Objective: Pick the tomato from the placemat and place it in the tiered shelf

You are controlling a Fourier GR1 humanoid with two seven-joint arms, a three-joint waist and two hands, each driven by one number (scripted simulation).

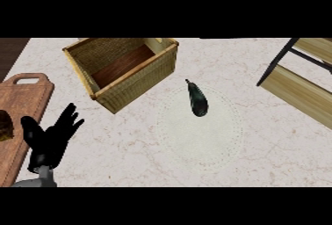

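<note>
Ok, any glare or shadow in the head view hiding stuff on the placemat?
Head view: flat light, no glare, and the dark vegetable stands out. Same view: the pale placemat nearly blends into the counter, and the inside of the basket is slightly shaded.

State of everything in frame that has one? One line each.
left hand: open, fingers up, resting lower left
right hand: not in view
placemat: flat on counter
dark long vegetable: lying on placemat, untouched; no tomato visible
wicker basket: upright, top open
tiered shelf: partly in view, vegetable not on it
cutting board: flat, brown item on left edge
</note>
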